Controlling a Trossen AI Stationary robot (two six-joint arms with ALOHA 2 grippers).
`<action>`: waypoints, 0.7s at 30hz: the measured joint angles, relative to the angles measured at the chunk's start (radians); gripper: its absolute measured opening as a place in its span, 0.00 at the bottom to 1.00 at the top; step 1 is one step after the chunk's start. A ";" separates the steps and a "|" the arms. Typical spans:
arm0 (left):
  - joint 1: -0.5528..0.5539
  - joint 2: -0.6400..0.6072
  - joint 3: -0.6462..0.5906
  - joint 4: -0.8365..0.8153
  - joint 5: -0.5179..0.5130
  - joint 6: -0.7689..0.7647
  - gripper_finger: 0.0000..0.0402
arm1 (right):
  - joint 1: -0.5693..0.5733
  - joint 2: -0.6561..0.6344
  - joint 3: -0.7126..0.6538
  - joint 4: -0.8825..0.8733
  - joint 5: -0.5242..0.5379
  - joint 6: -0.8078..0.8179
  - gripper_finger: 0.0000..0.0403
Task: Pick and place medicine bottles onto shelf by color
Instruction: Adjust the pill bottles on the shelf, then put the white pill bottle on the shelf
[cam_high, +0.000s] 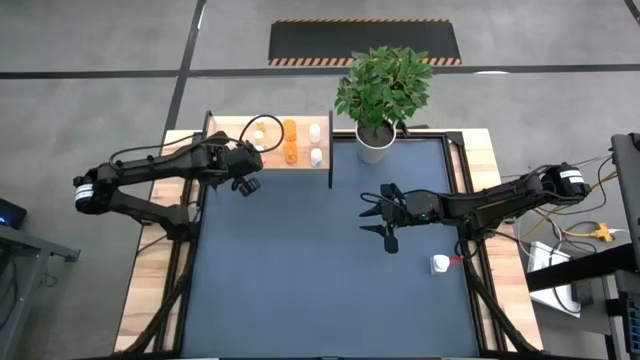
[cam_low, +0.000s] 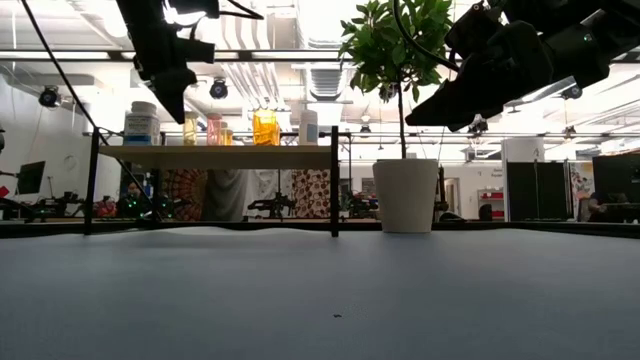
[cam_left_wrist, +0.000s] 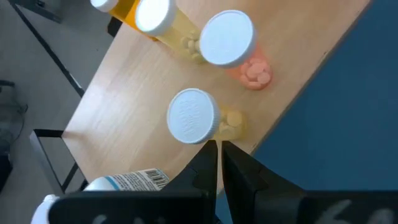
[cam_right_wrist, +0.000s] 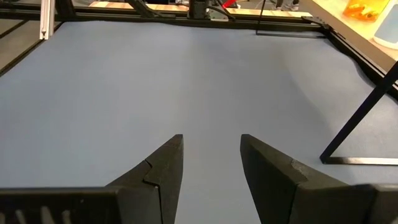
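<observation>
Blue tabletop (cam_low: 320, 290) bare nearby; right tool (cam_right_wrist: 210, 163) half-open, empty; left tool (cam_left_wrist: 219, 152) closed, empty.

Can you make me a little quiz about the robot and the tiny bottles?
1. True or false: the right gripper is holding a bottle.
2. Which gripper hangs above the shelf? A) left gripper B) right gripper
3. Fill in: one white bottle sits alone on the dark blue ____, near the right arm.

Key:
1. False. Its fingers are open and nothing is between them.
2. A. It is shut and empty, over the bottles on the shelf.
3. Table.
</observation>
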 joint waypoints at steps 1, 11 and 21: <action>0.000 0.000 0.000 0.000 -0.004 0.000 0.01 | 0.000 0.000 0.000 0.000 0.000 0.000 0.37; -0.003 0.000 0.001 -0.001 -0.006 -0.019 0.01 | 0.000 0.000 0.000 0.000 0.000 0.000 0.37; -0.138 -0.015 0.091 0.053 0.068 -0.106 0.01 | 0.000 0.000 0.000 0.000 0.000 0.000 0.37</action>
